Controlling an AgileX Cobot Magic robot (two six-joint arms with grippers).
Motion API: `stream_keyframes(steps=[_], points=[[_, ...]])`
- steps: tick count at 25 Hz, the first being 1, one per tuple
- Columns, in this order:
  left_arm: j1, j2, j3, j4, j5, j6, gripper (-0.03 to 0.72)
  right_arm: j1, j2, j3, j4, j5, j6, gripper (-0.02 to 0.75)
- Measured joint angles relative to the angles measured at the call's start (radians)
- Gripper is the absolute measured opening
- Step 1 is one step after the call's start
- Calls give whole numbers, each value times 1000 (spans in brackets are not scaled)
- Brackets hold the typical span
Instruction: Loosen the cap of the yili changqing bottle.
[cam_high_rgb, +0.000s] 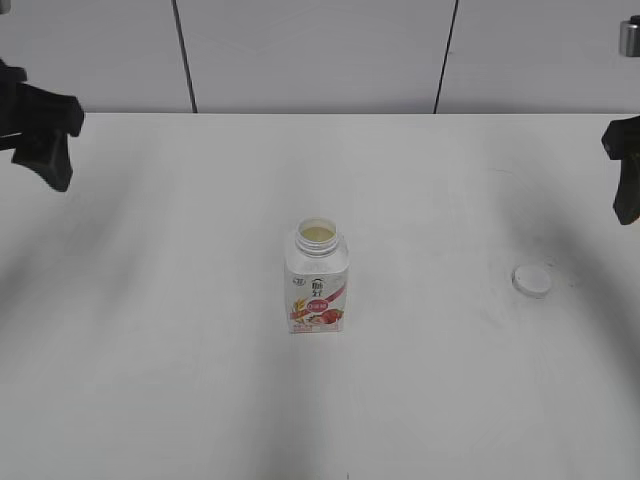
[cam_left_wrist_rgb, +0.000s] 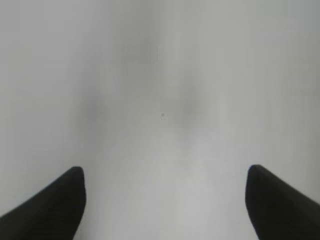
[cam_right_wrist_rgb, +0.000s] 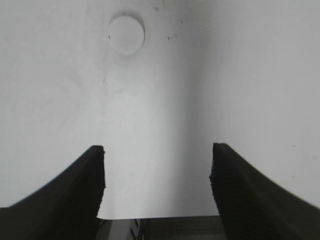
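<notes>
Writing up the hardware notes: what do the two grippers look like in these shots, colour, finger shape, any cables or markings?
Both are matte black. The left gripper shows two smooth fingers that taper to rounded tips. The right gripper has broader fingers with straight inner faces and squarer tips. In the exterior view each shows only as a dark, angular block at the frame edge. No cables, logos or markings are visible.

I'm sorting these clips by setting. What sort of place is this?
Probably a lab or test bench: a bare white table against plain grey wall panels, holding only an opened bottle and its cap.
</notes>
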Motion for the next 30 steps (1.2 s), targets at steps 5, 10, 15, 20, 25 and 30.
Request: stream_keyframes(steps=[5,10,15,20,25,30], points=[[40,-1,-11,-38,151,117,591,0,-8,0,0,41,-56,525],[116,-42,-11,-112,163,216,591,0,-75,1,13,43,-62,526],[193,-182,43,-169,162,250,589,0,-246,66,27,43,-62,526],[202,-438,164,-168,164,254,589,0,-483,182,44,43,-64,526],[202,-749,264,-167,169,254,589,0,-771,285,41,47,-83,526],[202,-982,354,-160,170,302,582,0,-1007,381,39,49,-86,526]])
